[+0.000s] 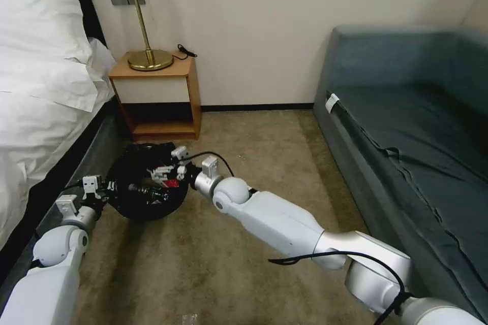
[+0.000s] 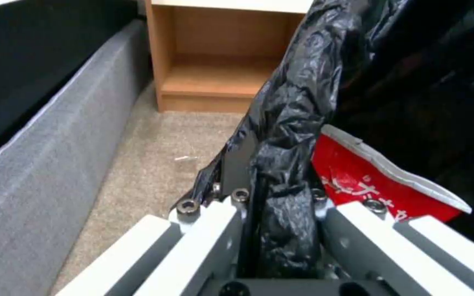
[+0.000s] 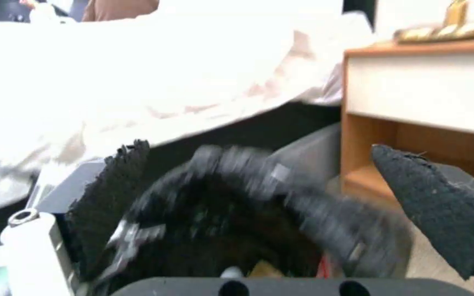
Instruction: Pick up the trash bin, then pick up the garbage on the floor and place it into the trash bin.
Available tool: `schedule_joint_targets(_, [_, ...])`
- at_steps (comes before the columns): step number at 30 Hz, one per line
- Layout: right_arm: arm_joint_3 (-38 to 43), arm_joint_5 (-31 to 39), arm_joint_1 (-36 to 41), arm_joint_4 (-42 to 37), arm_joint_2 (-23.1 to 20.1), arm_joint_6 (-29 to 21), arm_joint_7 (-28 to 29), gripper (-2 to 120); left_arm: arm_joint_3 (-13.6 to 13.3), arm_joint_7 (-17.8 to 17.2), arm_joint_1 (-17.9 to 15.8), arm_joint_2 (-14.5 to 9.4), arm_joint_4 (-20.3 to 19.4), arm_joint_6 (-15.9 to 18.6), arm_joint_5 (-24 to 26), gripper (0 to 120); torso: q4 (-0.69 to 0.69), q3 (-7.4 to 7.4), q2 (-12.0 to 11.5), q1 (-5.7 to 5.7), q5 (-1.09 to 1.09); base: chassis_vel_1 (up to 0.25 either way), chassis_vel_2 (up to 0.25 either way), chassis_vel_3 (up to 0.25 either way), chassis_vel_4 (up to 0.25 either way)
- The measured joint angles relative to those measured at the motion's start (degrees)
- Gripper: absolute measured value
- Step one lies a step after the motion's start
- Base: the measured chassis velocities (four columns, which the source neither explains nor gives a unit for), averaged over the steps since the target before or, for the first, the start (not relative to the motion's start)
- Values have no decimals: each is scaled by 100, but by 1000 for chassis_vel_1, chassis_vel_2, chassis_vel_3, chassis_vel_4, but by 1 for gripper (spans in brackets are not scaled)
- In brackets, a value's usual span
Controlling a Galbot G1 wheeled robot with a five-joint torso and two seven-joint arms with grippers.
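The trash bin (image 1: pixel 133 208), lined with a crinkled black bag, hangs just above the carpet beside the bed. My left gripper (image 1: pixel 104 189) is shut on its rim, and the left wrist view shows the fingers clamping the bag's fold (image 2: pixel 281 213). Inside lie pieces of garbage: a red snack packet (image 1: pixel 172 183) (image 2: pixel 374 176) and a small bottle with a green label (image 1: pixel 152 194). My right gripper (image 1: pixel 173 168) hovers over the bin's opening, open, with its black pads (image 3: pixel 111 201) spread wide above the bin (image 3: pixel 270 205) and nothing between them.
A wooden nightstand (image 1: pixel 157 96) with a brass lamp (image 1: pixel 147 56) stands right behind the bin. The bed (image 1: pixel 40 91) runs along the left and a dark teal sofa (image 1: pixel 406 127) along the right. Open carpet lies between them, with a small clear scrap (image 1: pixel 189 319) at the near edge.
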State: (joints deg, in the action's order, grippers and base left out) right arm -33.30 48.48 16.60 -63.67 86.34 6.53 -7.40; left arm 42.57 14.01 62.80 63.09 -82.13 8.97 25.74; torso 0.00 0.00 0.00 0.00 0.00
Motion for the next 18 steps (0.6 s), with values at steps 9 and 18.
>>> schedule_joint_targets(9, [788, -36, -204, 150, -169, -135, 300, 100, -37, 18, -8, -2, 73, -48, 2, 1, 0, 0, 0, 0, 1, 0, 0, 0, 0])
schedule_joint_targets(18, [1648, -311, -76, 592, -558, -392, 747, 100, -50, -25, -27, 4, 114, -87, 13, 1, 0, 0, 0, 0, 2, 0, 0, 0, 0])
